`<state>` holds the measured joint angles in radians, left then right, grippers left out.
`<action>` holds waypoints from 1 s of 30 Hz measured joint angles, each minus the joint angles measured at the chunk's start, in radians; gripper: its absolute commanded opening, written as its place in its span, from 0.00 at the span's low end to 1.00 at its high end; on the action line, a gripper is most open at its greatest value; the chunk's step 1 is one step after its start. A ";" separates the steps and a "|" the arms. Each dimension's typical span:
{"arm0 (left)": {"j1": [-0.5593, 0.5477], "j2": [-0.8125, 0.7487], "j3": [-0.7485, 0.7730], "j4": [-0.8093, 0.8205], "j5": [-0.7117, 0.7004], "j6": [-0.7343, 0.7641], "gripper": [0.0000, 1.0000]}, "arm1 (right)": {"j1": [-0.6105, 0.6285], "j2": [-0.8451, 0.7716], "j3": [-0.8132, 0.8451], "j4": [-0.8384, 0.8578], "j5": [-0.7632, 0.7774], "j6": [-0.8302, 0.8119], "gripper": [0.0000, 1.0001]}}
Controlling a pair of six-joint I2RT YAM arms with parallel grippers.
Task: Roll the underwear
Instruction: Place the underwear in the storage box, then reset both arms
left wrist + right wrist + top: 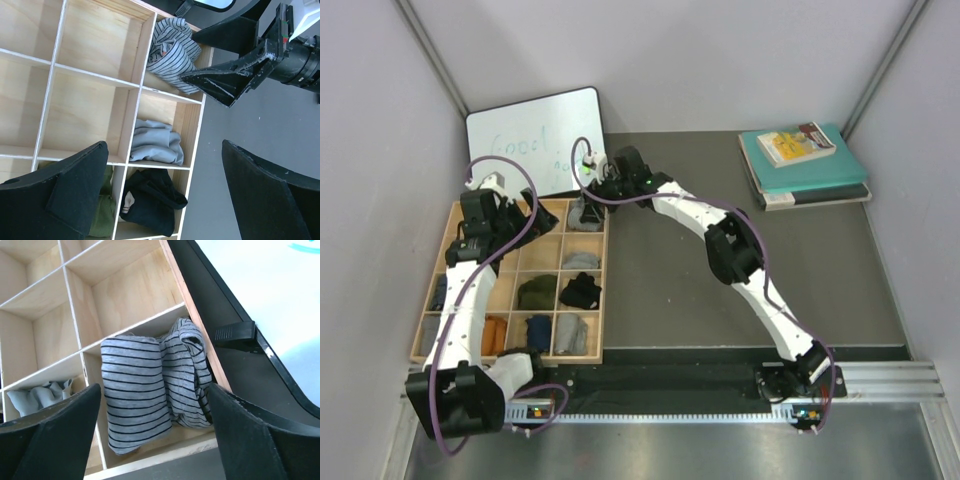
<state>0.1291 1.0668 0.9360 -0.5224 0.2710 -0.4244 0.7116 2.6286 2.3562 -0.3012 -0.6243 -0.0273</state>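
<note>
A grey-and-white striped underwear [150,390] lies bunched in the back right compartment of the wooden tray [605,300]. My right gripper [152,405] hangs just above it, open, its fingers either side of the cloth and holding nothing. One compartment nearer lies a plain light grey underwear [155,142]. An olive green one [536,292] fills a middle compartment. My left gripper [164,145] is open and empty, hovering over one of the tray's middle columns. In the left wrist view the right gripper [187,56] reaches over the striped underwear [170,52].
A black garment [150,200] sits in the compartment nearer than the light grey one. Orange, blue and grey cloths fill the tray's front row. A whiteboard [535,135] leans behind the tray. Teal books [805,160] are stacked at the back right of the dark table.
</note>
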 measured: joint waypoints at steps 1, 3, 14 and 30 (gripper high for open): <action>0.000 0.000 0.000 0.000 0.000 0.000 0.99 | 0.000 -0.008 -0.014 0.008 0.002 0.003 0.95; 0.000 0.000 0.000 0.000 0.000 0.000 0.99 | 0.002 -0.026 -0.043 0.026 0.005 0.006 0.97; 0.000 0.000 -0.031 0.053 -0.011 0.010 0.99 | -0.002 -0.269 -0.323 0.117 0.003 0.049 0.99; 0.000 -0.093 -0.063 0.108 0.000 0.072 0.99 | -0.379 -0.819 -1.227 0.333 0.228 0.332 0.99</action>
<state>0.1291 0.9741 0.8734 -0.4145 0.2714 -0.3523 0.3328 1.8091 1.1290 0.0322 -0.3965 0.3042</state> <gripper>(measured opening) 0.991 0.987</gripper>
